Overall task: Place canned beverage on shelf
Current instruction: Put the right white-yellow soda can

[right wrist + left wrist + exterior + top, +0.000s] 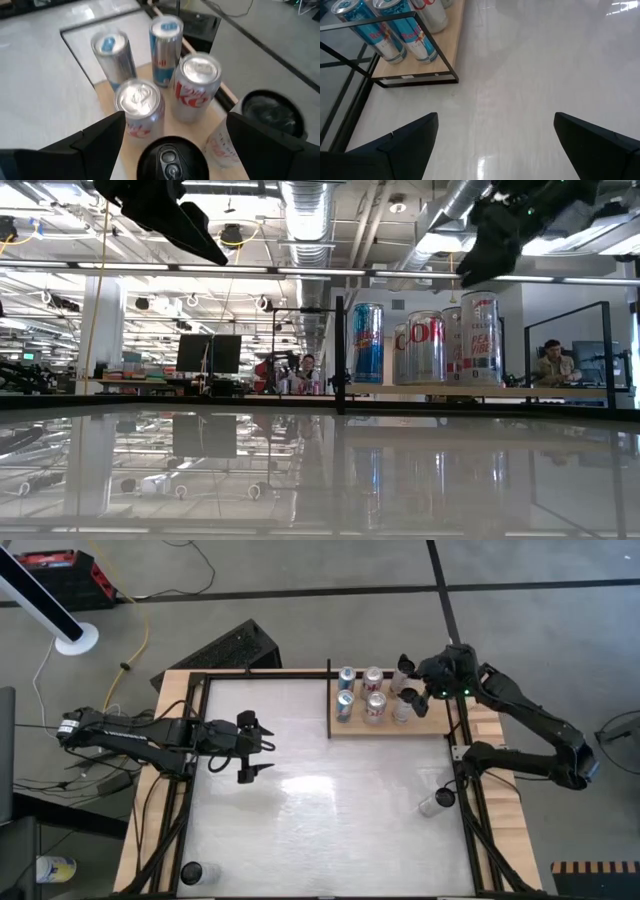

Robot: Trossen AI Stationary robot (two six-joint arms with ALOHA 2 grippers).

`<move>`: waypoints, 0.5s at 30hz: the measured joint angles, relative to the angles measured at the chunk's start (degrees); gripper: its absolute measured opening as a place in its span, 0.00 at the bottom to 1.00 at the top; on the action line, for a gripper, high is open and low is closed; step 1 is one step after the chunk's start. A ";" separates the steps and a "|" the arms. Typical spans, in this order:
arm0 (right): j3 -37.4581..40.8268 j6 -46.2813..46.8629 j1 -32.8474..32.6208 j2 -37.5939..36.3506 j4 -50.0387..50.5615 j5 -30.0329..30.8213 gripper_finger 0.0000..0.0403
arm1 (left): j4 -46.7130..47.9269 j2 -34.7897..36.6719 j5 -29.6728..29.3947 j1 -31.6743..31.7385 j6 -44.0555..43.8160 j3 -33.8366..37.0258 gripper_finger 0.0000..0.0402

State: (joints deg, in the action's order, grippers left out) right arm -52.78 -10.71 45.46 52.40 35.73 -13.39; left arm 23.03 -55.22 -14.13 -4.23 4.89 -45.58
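A glossy whitish table [330, 810] is seen under an open workshop ceiling. Nearest, a lone can [437, 803] is left at the table's right edge, another [192, 872] at the near left corner. Mid-table, the left gripper [262, 752] is held idle, jaws wide. Farthest, the right gripper [408, 679] is moving above the shelf [425, 723], jaws spread, gripping nothing; a black-topped can [172, 157] stands released beneath it, beside five cans already shelved.

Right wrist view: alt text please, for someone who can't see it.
The open right tool hangs above a black-topped can on the tan wood shelf with black rails. Beyond stand two silver Diet Coke cans and two blue-and-silver slim cans.
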 joint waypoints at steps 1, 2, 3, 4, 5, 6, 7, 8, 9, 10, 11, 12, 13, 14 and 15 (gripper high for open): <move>-0.99 0.16 -0.12 -0.01 0.88 0.00 0.92 | 0.19 0.00 0.00 -0.02 0.00 0.00 0.95; -2.03 0.23 -0.39 -0.02 2.32 0.01 0.92 | 0.38 0.00 0.02 -0.02 0.00 0.00 0.95; -3.03 0.35 -0.90 -0.02 4.16 0.01 0.92 | 0.43 0.00 0.02 -0.01 0.00 0.00 0.95; -4.01 0.54 -1.65 -0.02 6.23 0.00 0.92 | 0.41 0.00 0.02 0.00 0.00 -0.01 0.95; -4.97 1.15 -2.56 -0.02 8.15 -0.02 0.92 | 0.41 0.00 0.02 -0.01 0.01 0.00 0.95; -5.80 1.83 -3.80 -0.02 10.04 -0.06 0.91 | 0.43 0.00 0.02 -0.02 0.02 -0.01 0.95; -6.38 2.68 -5.21 -0.12 11.70 -0.13 0.91 | 0.41 0.00 0.02 -0.01 0.04 0.00 0.95; -6.57 3.79 -6.83 -0.44 13.03 -0.17 0.90 | 0.41 0.00 0.02 -0.01 0.28 -0.02 0.95; -6.56 5.01 -8.60 -0.76 14.19 -0.19 0.89 | 0.40 0.00 0.03 0.00 0.55 0.00 0.95; -6.48 6.16 -10.53 -1.13 15.12 -0.15 0.88 | 0.36 0.00 0.04 0.00 0.91 -0.02 0.95; -6.26 7.23 -12.58 -1.48 15.73 -0.11 0.87 | 0.28 0.00 0.04 0.00 1.35 0.00 0.95; -5.98 8.29 -14.56 -1.81 16.52 0.43 0.85 | 0.07 0.00 0.02 0.00 1.65 0.00 0.95; -5.58 9.52 -16.70 -2.13 17.17 1.81 0.83 | -0.22 0.00 0.03 0.00 2.08 0.00 0.95; -5.01 10.80 -18.72 -2.47 17.17 3.57 0.81 | -0.57 0.00 0.03 0.09 2.45 -0.01 0.95; -4.46 12.06 -20.60 -2.84 17.33 5.64 0.78 | -0.85 0.00 0.09 0.25 2.78 -0.01 0.95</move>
State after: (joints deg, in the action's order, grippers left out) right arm -57.24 1.36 24.85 49.56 53.06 -7.75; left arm 22.19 -55.22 -14.04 -3.98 7.67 -45.59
